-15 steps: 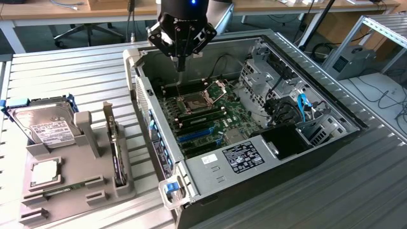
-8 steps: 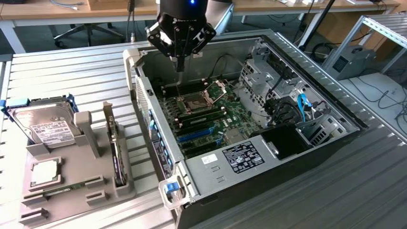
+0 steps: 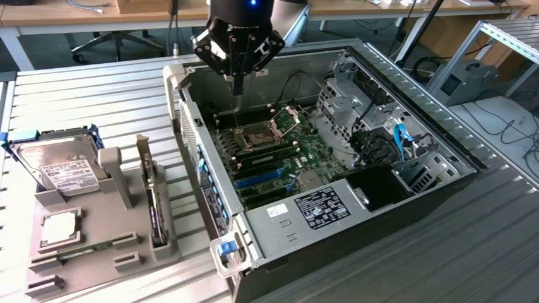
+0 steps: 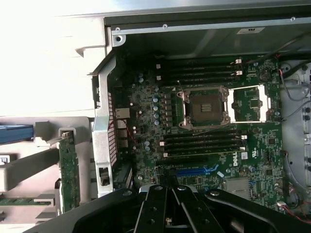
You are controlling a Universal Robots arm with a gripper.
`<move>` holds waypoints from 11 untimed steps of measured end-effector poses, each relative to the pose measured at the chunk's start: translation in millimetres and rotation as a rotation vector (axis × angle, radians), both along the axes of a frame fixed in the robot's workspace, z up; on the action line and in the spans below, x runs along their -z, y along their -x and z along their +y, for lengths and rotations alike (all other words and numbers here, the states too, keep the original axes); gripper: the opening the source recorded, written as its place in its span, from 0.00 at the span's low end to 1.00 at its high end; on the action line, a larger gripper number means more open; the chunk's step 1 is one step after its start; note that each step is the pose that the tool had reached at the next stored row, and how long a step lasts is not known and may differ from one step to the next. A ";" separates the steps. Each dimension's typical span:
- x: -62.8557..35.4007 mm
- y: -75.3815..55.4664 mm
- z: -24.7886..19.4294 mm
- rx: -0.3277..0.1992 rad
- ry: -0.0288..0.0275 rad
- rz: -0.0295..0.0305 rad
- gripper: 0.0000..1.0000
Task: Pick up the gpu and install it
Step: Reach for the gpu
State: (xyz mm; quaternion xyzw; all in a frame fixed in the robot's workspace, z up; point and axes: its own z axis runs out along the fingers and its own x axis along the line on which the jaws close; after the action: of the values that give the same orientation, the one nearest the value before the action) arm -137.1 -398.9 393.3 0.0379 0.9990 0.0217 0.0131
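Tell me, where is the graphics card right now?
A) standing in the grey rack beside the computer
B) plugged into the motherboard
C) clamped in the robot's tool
A: the gpu stands on edge in the grey rack, apart from the tool above the case.

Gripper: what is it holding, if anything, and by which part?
Nothing. The gripper is shut and empty above the open case; the gpu stands in its gray holder.

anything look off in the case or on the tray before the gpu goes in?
CPU socket is empty with its retention plate swung open beside it. Otherwise nothing stands out: gpu upright on edge in the tray, hand shut and empty above the case.
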 end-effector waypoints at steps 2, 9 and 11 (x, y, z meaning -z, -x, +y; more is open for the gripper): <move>0.0 0.4 0.0 0.000 0.0000 0.0000 0.11; 0.0 1.9 0.0 0.000 0.0000 0.0000 0.11; 0.0 2.3 0.0 0.000 0.0000 0.0000 0.11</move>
State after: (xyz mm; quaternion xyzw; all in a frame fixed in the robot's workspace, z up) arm -139.4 -398.9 393.3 0.0379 0.9990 0.0217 0.0131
